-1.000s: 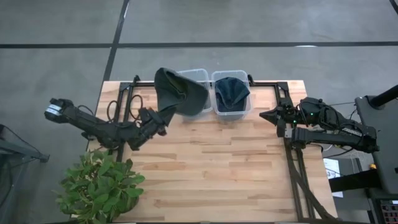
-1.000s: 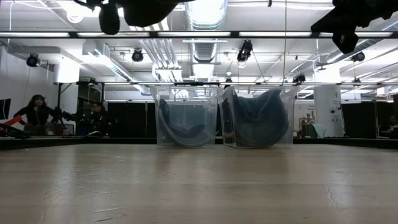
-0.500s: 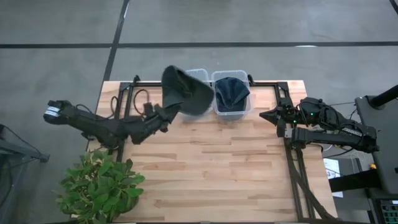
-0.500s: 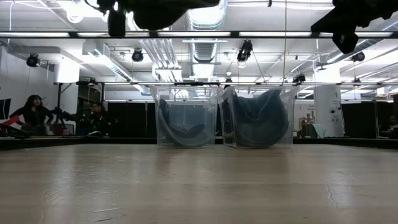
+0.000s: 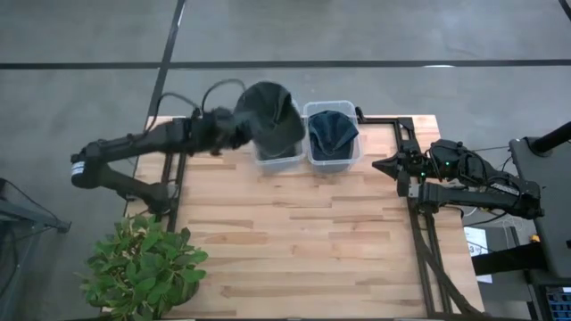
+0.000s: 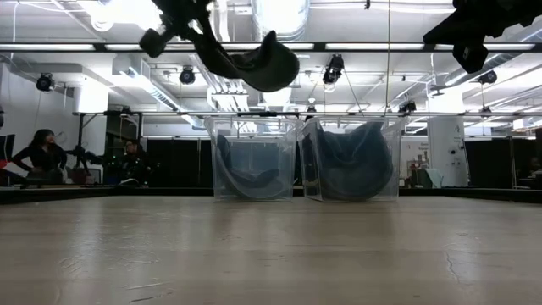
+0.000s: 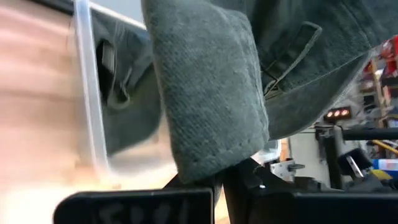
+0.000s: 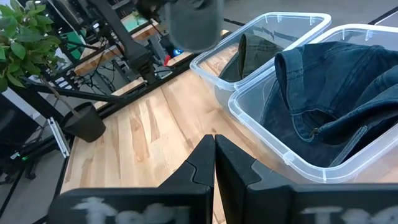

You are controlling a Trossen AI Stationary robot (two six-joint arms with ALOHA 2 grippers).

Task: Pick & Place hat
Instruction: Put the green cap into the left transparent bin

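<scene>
The left gripper [image 5: 239, 127] is clamped on the grey hat [image 5: 272, 120], holding it above the left bin [image 5: 268, 159] at the table's far edge. Only the release is left. The right gripper [image 5: 379, 166] waits closed, empty, at the right.

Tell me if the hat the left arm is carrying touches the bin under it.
Apart. The low view shows the hat hanging from the left gripper, with open space above the bin.
</scene>
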